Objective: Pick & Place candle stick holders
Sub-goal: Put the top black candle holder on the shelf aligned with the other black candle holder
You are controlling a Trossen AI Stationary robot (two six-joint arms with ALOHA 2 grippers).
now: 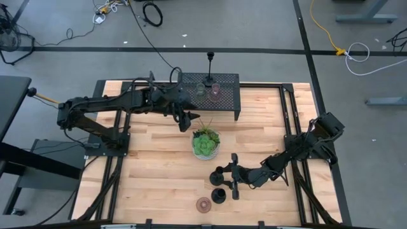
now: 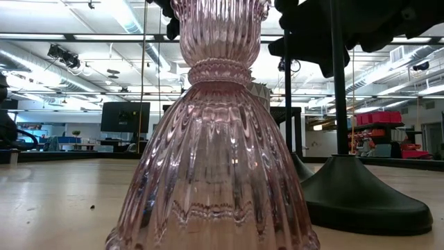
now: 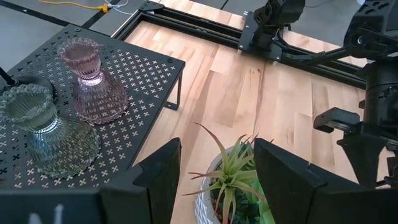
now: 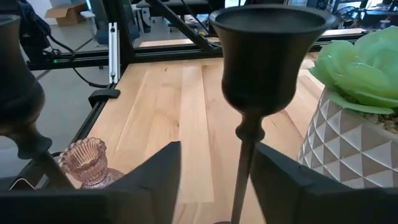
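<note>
Two black candlesticks (image 1: 218, 184) near front edge; right gripper (image 1: 230, 170) spread around one stem (image 4: 243, 168). We'd centre, clamp low, lift straight. Left gripper (image 1: 186, 121) idle, fingers apart.

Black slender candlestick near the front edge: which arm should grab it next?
Right. The right gripper is open around the black slender candlestick; the left gripper is over by the black mesh rack.
</note>
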